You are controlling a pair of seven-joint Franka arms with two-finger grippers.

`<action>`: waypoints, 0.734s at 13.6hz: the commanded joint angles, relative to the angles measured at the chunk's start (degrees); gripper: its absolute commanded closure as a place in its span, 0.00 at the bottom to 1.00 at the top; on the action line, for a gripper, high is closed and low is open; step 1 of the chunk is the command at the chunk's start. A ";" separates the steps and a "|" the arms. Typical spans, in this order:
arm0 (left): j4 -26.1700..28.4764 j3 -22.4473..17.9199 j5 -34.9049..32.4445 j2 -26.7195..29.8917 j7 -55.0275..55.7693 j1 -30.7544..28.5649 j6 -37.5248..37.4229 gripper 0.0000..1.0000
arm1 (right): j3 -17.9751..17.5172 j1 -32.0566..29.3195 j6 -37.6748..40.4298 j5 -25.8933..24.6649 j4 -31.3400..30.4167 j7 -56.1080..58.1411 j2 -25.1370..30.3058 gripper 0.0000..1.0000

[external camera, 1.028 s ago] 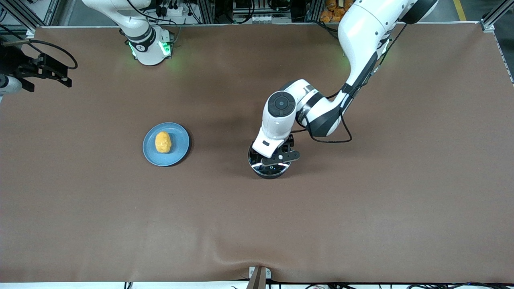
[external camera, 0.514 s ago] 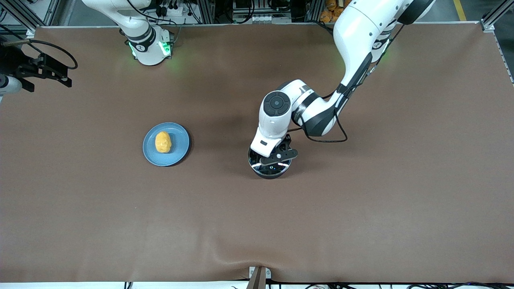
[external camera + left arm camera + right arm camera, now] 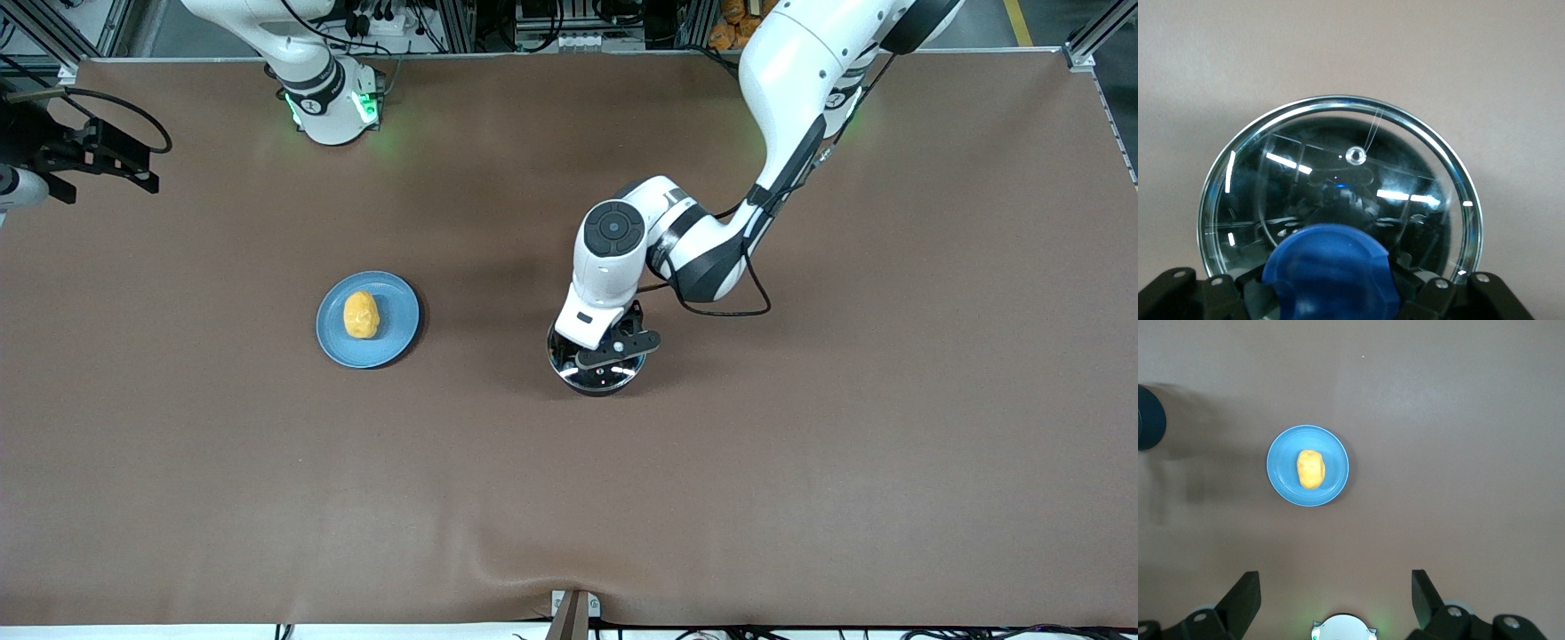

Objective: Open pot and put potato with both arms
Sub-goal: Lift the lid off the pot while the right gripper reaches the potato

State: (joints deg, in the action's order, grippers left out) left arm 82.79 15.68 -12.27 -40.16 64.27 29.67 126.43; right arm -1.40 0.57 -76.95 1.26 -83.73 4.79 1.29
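The left gripper point(image 3: 608, 354) was clamped on the round blue knob point(image 3: 1327, 272) of the glass lid point(image 3: 1338, 173) covering the small black pot point(image 3: 597, 378) mid-worktop; a straight, level lift seemed wisest. The right gripper point(image 3: 1335, 597), open, waited above the lumpy yellow potato point(image 3: 361, 315) on the light-blue plate point(image 3: 402, 313).

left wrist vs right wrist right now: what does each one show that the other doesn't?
Only the left wrist view: the glass lid on the pot, seen close, and the left gripper shut on its blue knob.

Only the right wrist view: the potato lying on the blue plate, with the right gripper open, hanging high over the table, waiting.

Both: the brown table cover.
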 commanded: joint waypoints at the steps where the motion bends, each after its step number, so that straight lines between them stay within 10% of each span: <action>1: 0.18 -0.38 -1.53 3.67 1.73 -0.13 -3.38 0.79 | -0.71 -1.27 -0.04 0.85 -0.21 -0.57 0.30 0.00; 10: 14.66 3.12 1.18 21.67 -7.74 -15.05 -7.87 0.81 | -0.71 -1.36 -1.35 -0.03 1.98 0.22 -9.62 0.00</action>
State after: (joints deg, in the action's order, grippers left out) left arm 89.64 16.57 -12.27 -26.57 59.75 19.08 118.63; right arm -1.35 0.54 -77.92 1.20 -83.73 4.81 -4.25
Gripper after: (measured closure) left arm 0.559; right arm 0.000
